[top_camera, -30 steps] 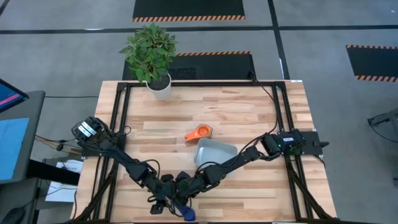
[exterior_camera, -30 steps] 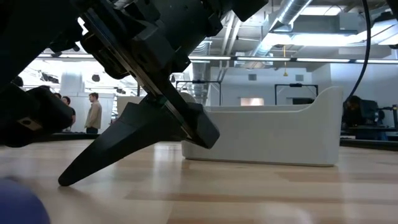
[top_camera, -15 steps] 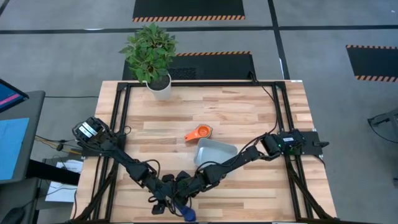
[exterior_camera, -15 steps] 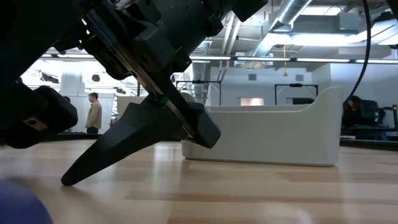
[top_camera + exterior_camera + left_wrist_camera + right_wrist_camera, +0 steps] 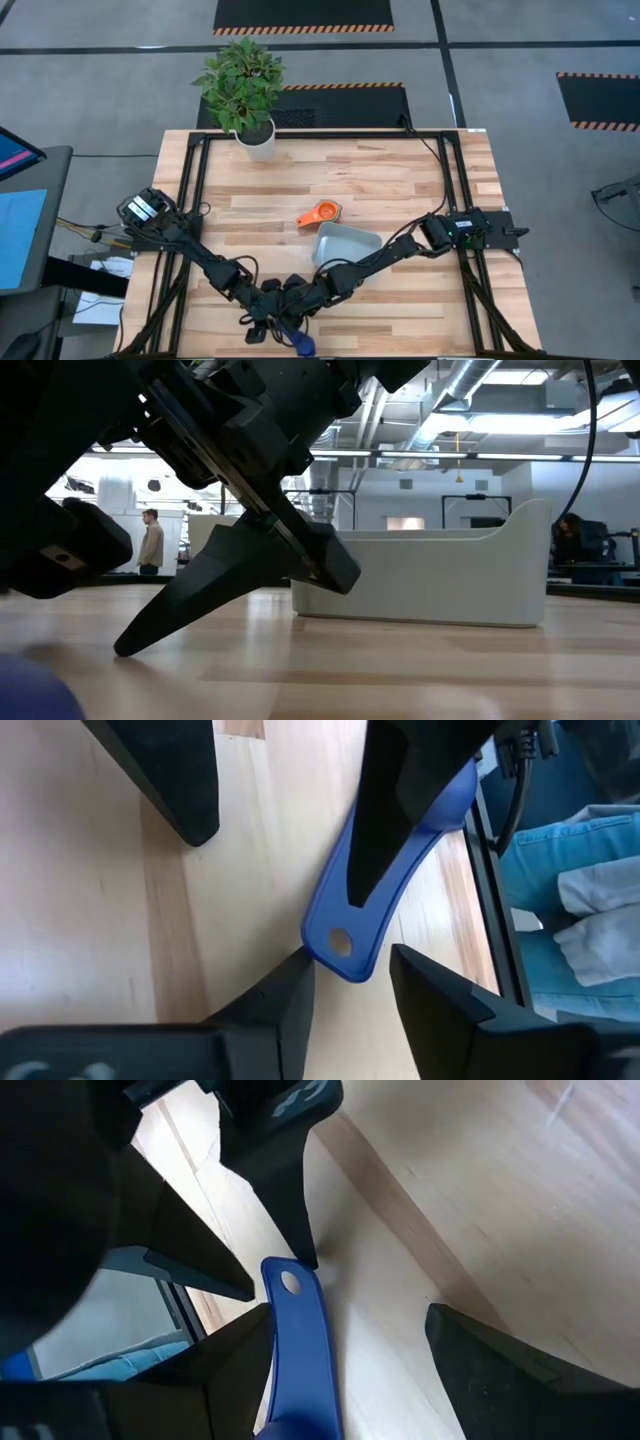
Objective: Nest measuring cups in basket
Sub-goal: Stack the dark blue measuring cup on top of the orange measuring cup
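At table's near edge, left end effector narrower than before around dark blue cup handle; right end effector released.

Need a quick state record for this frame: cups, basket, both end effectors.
dark blue cup: on table at near edge, outside basket
orange cup: on table, just beyond basket
basket: mid-table, no cup visible inside
left end effector: at the dark blue cup's handle tip; grip cannot be told
right end effector: open, low over the same handle
other cups: a grey-olive one under the orange cup
plant pot: far edge, clear of work
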Available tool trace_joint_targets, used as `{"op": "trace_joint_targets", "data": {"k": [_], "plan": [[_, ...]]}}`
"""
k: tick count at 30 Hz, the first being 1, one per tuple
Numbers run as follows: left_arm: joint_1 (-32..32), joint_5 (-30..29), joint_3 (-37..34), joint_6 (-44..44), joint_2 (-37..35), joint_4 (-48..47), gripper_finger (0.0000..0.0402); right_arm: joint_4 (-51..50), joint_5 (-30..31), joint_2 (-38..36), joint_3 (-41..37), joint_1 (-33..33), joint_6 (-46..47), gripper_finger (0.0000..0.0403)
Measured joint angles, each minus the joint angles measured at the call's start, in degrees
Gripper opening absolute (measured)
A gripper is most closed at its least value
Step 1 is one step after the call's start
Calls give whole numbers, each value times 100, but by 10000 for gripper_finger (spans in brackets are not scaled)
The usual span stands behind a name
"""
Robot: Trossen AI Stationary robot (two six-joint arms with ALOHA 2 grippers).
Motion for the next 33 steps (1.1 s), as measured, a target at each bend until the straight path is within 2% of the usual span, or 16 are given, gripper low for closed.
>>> {"op": "trace_joint_targets", "data": {"k": [14, 26, 33], "plan": [[0, -310, 0, 219, 2, -26, 6, -26, 42, -2, 7, 4, -3, 290], [7, -462, 4, 270, 2, -100, 1, -59, -156, -2, 31, 7, 83, 290], [31, -514, 24, 266, 0, -138, 0, -585, -284, 11, 282, 13, 42, 290]]}}
